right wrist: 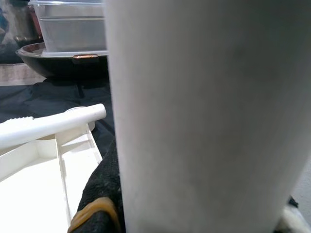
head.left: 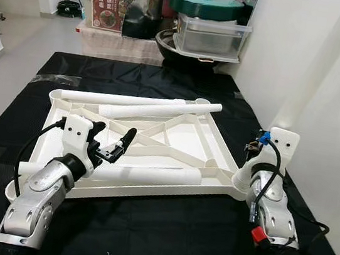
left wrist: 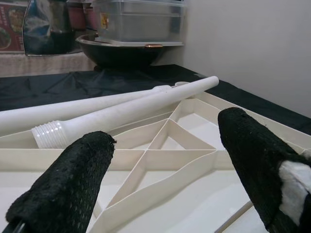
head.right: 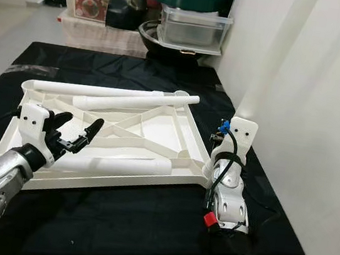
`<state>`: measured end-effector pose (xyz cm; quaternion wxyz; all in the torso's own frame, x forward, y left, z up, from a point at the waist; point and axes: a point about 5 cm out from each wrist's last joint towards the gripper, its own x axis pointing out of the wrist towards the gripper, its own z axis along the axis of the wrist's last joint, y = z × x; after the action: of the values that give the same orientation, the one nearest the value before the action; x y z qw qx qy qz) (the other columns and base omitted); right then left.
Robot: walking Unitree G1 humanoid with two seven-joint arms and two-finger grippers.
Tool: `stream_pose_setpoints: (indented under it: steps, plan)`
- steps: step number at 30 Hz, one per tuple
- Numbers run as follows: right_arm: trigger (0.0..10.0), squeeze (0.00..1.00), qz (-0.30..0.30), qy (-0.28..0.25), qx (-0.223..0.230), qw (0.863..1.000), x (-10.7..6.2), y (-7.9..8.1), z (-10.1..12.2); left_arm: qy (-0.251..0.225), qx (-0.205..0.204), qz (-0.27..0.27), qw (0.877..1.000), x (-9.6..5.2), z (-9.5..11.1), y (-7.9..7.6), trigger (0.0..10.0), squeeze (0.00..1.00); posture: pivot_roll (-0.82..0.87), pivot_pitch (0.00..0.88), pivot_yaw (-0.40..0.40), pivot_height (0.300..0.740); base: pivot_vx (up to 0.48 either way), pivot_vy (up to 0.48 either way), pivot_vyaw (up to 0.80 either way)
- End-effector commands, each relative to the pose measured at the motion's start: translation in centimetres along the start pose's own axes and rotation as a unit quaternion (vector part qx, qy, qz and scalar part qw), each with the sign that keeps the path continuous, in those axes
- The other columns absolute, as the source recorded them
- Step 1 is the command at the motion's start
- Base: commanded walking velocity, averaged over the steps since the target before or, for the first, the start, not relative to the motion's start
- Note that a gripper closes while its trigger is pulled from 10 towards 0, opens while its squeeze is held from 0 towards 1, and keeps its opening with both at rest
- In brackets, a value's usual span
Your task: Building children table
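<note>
While the upturned white table frame (head.left: 175, 138) lies mid-tabletop, the right claw (head.left: 261, 154) grips an upright leg (head.left: 321, 66) at its near right corner; the left claw (head.left: 112, 145) hovers wide open, empty. Keeping that leg plumb should seat it cleanly.

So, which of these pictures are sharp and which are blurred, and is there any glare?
Both eye views are sharp and evenly lit; the black cloth shows soft sheen. In the left wrist view the left gripper fingers loom soft while the table top is clear. In the right wrist view a white leg stands very near, featureless and out of focus.
</note>
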<state>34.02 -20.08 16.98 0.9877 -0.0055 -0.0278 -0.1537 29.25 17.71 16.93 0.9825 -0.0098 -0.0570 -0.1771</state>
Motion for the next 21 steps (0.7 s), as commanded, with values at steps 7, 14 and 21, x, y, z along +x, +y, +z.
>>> stream_pose_setpoints:
  steps: [7, 14, 21]
  plan:
    - [10.0, 0.0, -0.022, 0.033, -0.02, 0.999, -0.1, -1.2, -1.2, 0.004, -0.005, -0.007, 1.0, 0.3, -0.4, -0.4, 10.0, 0.0, 0.0, 0.0, -0.08, 0.74, 0.0, 0.0, 0.0]
    - [10.0, 0.0, -0.013, 0.014, -0.007, 1.0, -0.1, -1.1, -0.3, 0.005, -0.005, -0.007, 1.0, 0.2, -0.4, -0.3, 10.0, 0.0, 0.01, 0.0, -0.079, 0.74, 0.0, 0.0, 0.0]
    - [10.0, 0.0, -0.006, -0.01, 0.003, 1.0, -0.3, -0.6, 0.9, 0.008, -0.004, -0.011, 1.0, 0.2, -0.5, -0.4, 10.0, 0.0, 0.01, 0.0, -0.076, 0.74, 0.0, 0.0, 0.0]
